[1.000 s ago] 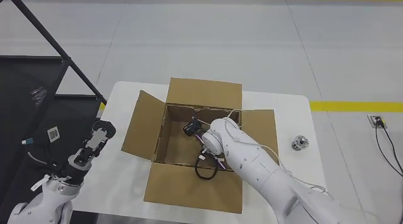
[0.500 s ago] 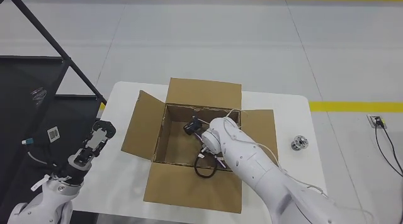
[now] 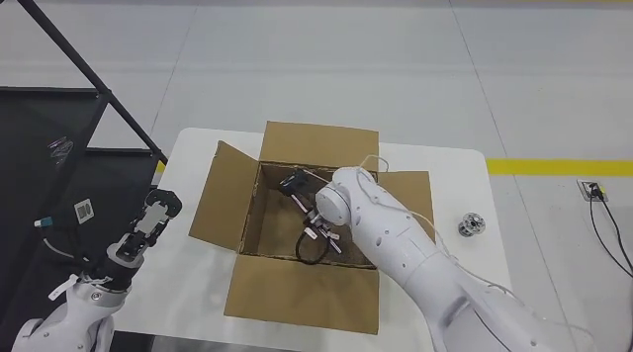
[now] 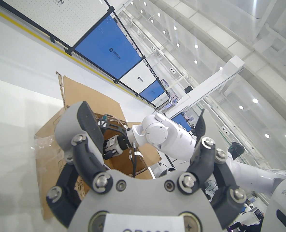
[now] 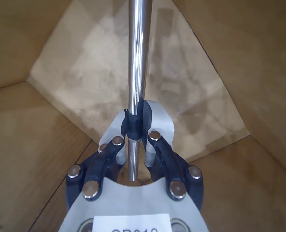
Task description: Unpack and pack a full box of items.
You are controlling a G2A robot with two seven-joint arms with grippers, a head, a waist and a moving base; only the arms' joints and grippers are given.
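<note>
Cardboard box, flaps folded outward, stands on a white table, and its brown walls close round the right gripper on every side; the floor of the box lies ahead of the fingertips. A small round metal part lies on the table well apart from that gripper, beyond the box flap. Printed marks on the box's outer wall are too small to make out, and the white label at the base of each gripper is cut off. The right gripper is clamped narrowly on a polished steel rod, dark pads pressing both sides, with the rod running forward past the tips. The left gripper is spread wide and holds nothing, near the table edge, outside the box.
</note>
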